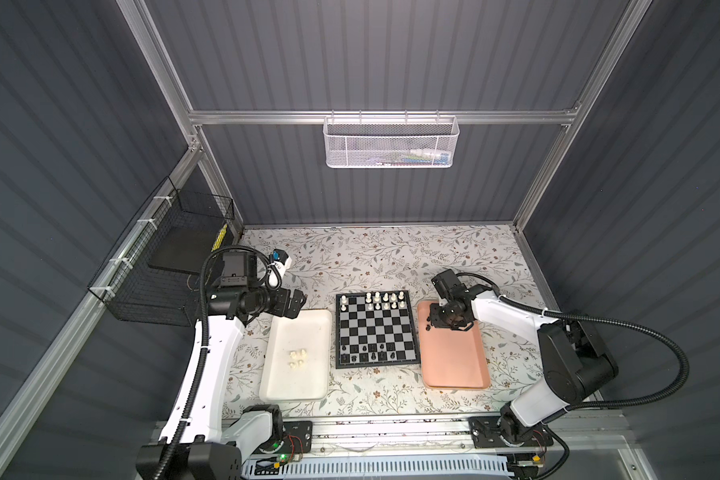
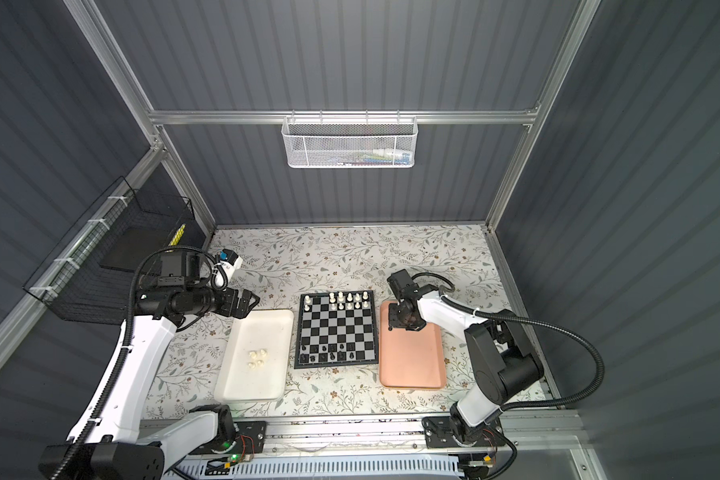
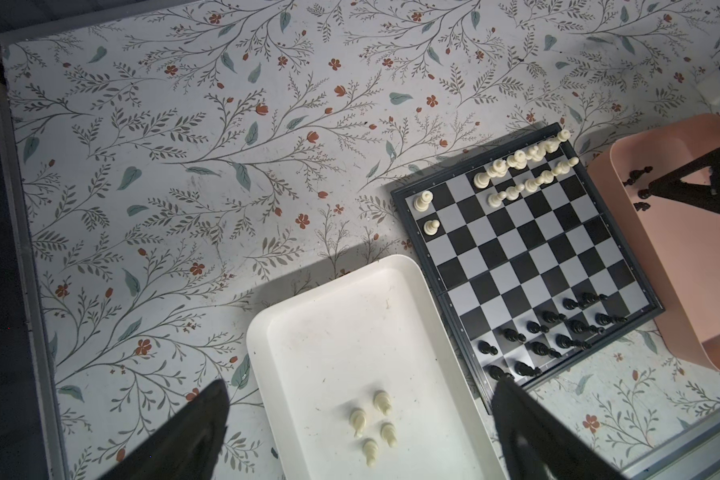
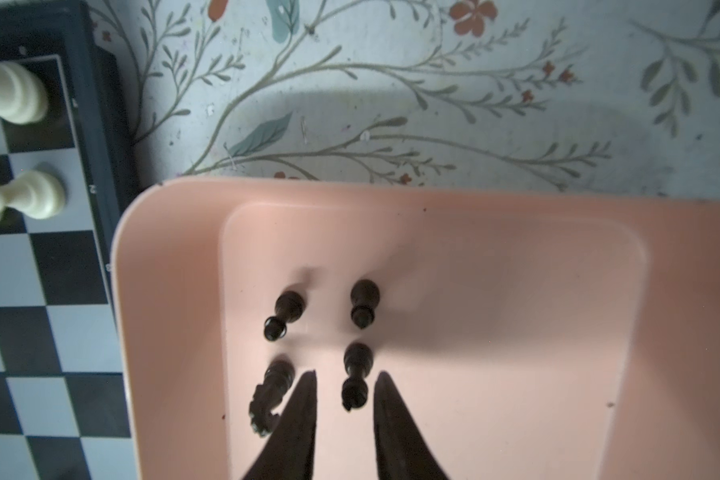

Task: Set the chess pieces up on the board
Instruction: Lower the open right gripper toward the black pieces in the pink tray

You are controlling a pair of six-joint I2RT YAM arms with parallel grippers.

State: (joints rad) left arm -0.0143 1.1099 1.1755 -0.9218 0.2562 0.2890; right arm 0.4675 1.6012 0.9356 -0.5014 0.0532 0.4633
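On the floral surface (image 1: 391, 257), the board (image 1: 375, 332) lies between the white tray (image 1: 308, 328) and the pink tray (image 4: 495, 249). It is part-filled, with cream pieces (image 1: 385, 297) in its far rows and black ones in its near rows. Our left hand (image 1: 295, 305) hangs wide and empty over the white tray's far end. Our right hand (image 4: 346, 376) stands narrow astride a black piece (image 4: 357, 357) in the pink tray, with gaps on both sides. We see two risks. The small rounded piece may slip or tip out of an off-centre pinch. One finger, just beside the neighbouring black piece (image 4: 273, 390), may also knock it.
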